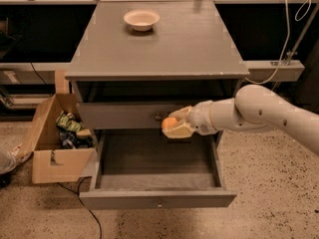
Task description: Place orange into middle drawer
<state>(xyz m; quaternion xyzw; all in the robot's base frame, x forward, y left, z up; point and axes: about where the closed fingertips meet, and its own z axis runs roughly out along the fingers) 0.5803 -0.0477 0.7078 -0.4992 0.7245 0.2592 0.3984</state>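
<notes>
So the hand (pixel 176 127) is clamped on the orange (pixel 169 123), with 1 finger over the top and 1 underneath, and the fruit pokes out on the left side. The white arm (pixel 259 112) reaches in from the right at about drawer height.

The orange is up in the air, right in front of the upper drawer front (pixel 119 115) and just beside its dark knob (pixel 158 116). It hangs over the back part of the middle drawer (pixel 124 199), which is pulled all the way out. Nothing shows on that drawer's floor, and the orange isn't touching it.

Up on the desk (pixel 164 49) there's 1 shallow white bowl (pixel 141 19) near the back edge, well apart from the hand. A cardboard box (pixel 52 158) with some packets in it sits on the speckled floor (pixel 279 193), just left of the desk and touching the open drawer's left corner.
</notes>
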